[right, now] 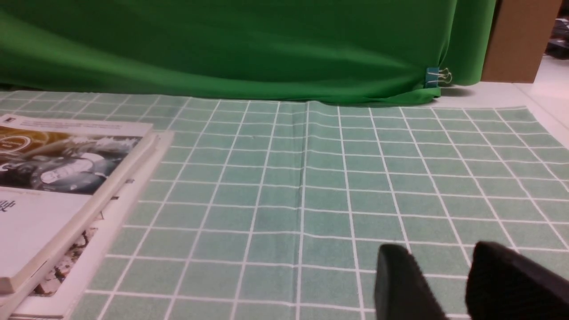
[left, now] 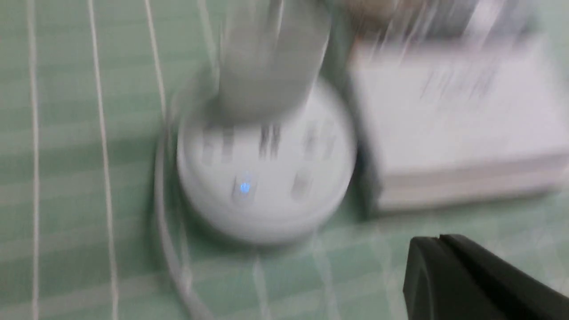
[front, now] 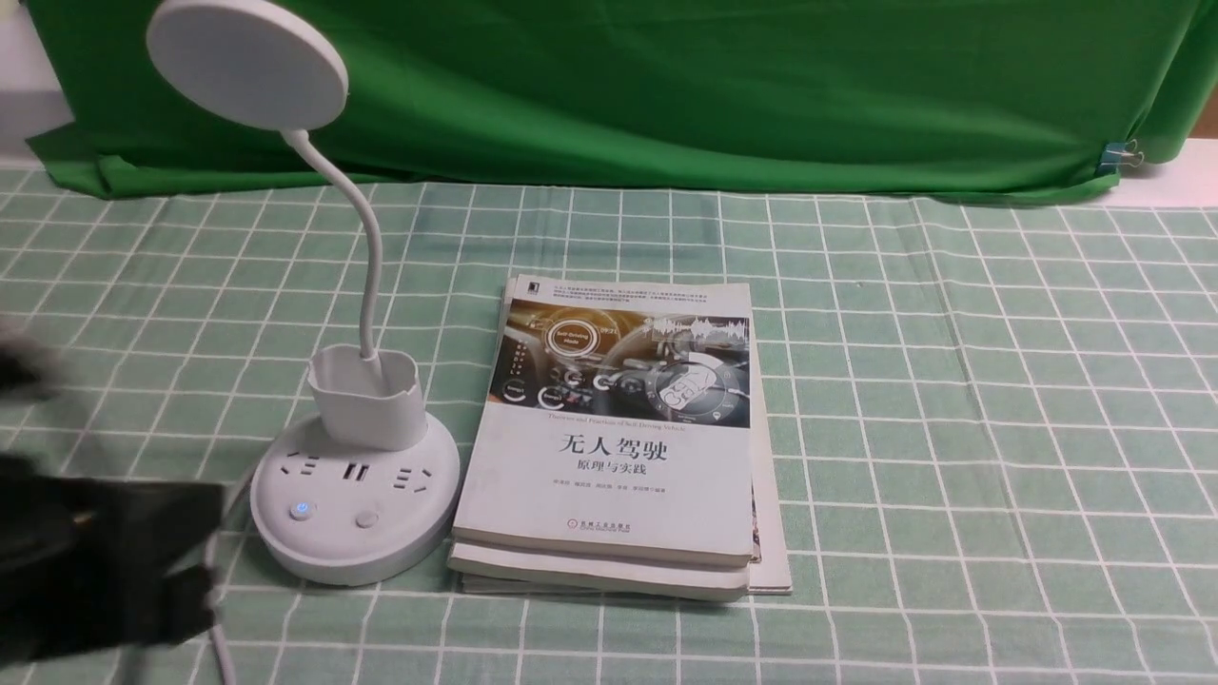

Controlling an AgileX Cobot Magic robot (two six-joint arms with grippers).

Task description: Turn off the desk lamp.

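The white desk lamp stands at the left in the front view: round disc head, thin bent neck, small cup holder and round base with sockets and two buttons. The left button glows blue; the right button is plain. My left gripper is a blurred black shape just left of the base, above the cloth. In the left wrist view the left gripper is shut and empty, a little short of the blurred base. My right gripper is open and empty over the cloth.
A stack of books lies right beside the lamp base, also seen in the right wrist view. The lamp's white cable runs from the base toward the front edge. A green curtain hangs at the back of the checked tablecloth.
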